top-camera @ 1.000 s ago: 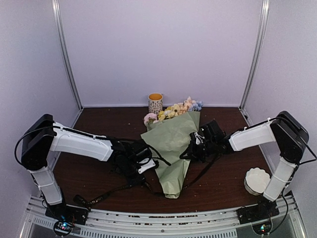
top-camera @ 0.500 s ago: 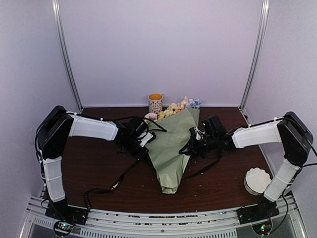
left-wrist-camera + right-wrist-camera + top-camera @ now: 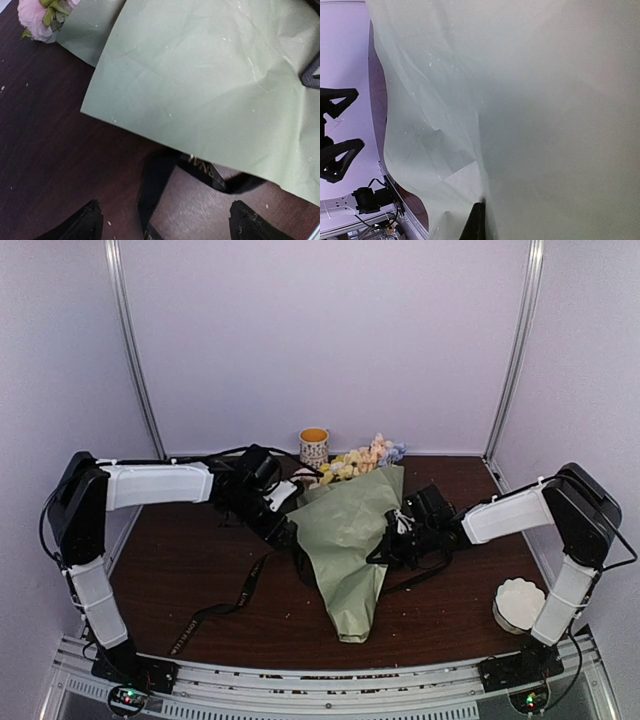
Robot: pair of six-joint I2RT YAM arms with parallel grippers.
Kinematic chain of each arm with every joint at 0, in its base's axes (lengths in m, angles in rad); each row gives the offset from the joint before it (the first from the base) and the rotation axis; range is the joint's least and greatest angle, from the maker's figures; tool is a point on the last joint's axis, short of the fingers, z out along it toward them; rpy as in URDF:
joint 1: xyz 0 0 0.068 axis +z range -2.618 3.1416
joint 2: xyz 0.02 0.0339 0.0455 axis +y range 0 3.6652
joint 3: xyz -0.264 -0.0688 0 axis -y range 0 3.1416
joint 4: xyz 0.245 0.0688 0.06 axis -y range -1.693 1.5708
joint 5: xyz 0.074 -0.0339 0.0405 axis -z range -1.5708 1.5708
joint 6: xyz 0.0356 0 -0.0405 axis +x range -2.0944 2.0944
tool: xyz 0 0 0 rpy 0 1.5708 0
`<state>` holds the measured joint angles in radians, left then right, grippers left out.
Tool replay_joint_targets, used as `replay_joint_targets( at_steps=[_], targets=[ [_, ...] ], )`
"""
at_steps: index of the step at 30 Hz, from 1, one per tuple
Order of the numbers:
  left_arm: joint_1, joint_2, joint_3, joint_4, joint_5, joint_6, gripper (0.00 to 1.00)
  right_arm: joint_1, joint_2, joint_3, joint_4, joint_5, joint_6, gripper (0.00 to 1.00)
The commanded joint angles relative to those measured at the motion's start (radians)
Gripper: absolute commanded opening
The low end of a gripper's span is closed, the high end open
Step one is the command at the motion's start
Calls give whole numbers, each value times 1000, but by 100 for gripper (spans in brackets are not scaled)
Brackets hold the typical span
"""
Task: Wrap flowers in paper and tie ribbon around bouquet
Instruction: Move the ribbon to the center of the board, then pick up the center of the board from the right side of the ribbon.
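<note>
Bouquet-wrapping stage, overhead and wrist views. The left gripper (image 3: 283,532) (image 3: 166,222) hovers with its jaws spread wide and nothing between them. Directly below it the black ribbon (image 3: 245,590) (image 3: 155,185) lies slack on the dark table (image 3: 180,560), its middle tucked under the sage-green paper (image 3: 345,530) (image 3: 210,85) (image 3: 545,100) just ahead of the fingertips. The paper forms a loose cone between the two grippers. The flowers (image 3: 360,458) (image 3: 35,22) protrude from its far end, beyond both grippers. The right gripper (image 3: 385,545) is closed against the cone's right edge; whether it pinches the sheet cannot be told.
</note>
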<state>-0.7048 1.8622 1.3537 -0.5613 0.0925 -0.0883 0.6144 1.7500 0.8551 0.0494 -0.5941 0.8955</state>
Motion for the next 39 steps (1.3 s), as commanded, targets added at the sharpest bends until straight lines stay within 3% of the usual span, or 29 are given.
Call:
replay_joint_targets(
  at_steps=[1, 4, 11, 16, 22, 25, 31, 39],
  targets=[
    [-2, -179, -128, -36, 14, -116, 90, -5, 8, -23, 22, 19, -24, 0],
    [-2, -316, -298, -46, -46, -257, 82, -5, -1, -28, 11, 28, -38, 0],
    [-3, -528, -635, -96, -111, -459, 80, -5, -7, -37, 6, 22, -50, 0],
    [-2, -593, -730, -96, -118, -510, 81, -7, -10, -37, -10, 24, -66, 0],
    [-12, -559, -784, -51, -64, -509, 80, -6, -17, -42, -11, 22, -66, 0],
    [-17, -540, -806, -25, -25, -513, 63, -7, -17, -39, -20, 23, -70, 0],
    [-32, -585, -841, -23, 0, -520, 2, -8, -15, -33, -26, 22, -73, 0],
    [-36, -694, -758, -94, -75, -504, 0, -11, -13, -27, -39, 23, -78, 0]
  ],
)
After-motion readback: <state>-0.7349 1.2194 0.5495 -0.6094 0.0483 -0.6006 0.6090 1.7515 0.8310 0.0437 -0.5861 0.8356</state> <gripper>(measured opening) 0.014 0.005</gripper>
